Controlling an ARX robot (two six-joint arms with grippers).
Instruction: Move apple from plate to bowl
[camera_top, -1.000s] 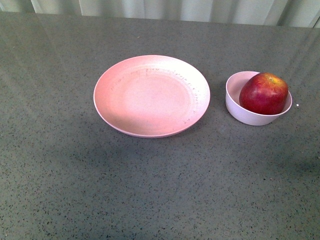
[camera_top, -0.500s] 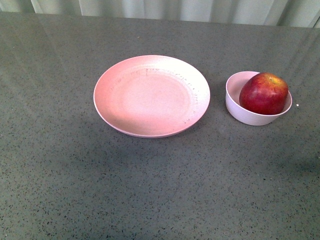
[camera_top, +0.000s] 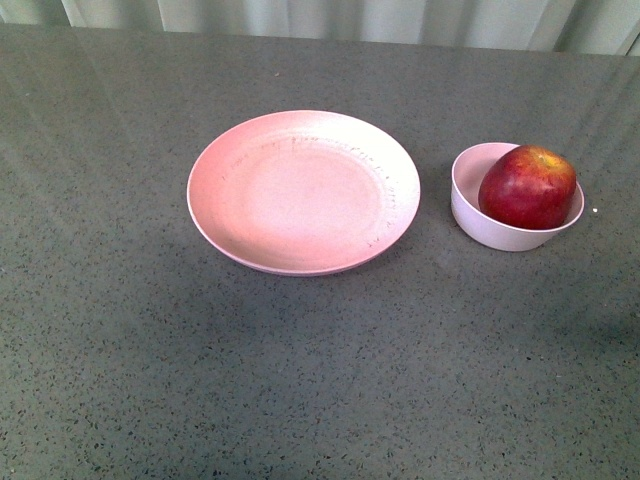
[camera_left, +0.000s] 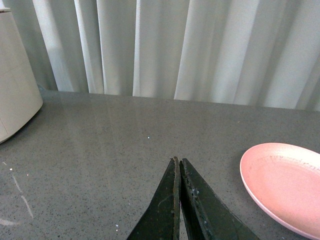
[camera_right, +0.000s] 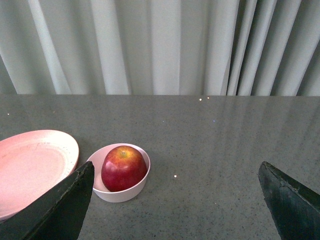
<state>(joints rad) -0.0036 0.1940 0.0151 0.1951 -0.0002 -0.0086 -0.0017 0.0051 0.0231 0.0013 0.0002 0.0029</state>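
The dark red apple (camera_top: 528, 187) sits in the small pale bowl (camera_top: 468, 210) at the right of the table. The wide pink plate (camera_top: 303, 190) lies empty at the middle. Neither arm shows in the front view. In the right wrist view my right gripper (camera_right: 176, 167) is open and empty, drawn back from the bowl (camera_right: 122, 192) and the apple (camera_right: 124, 167), with the plate (camera_right: 32, 165) beside them. In the left wrist view my left gripper (camera_left: 177, 160) is shut and empty above bare table, with the plate's edge (camera_left: 282, 182) off to one side.
The grey speckled table (camera_top: 320, 350) runs back to pale curtains (camera_right: 160, 45). A white rounded object (camera_left: 15, 95) stands at the table's side in the left wrist view.
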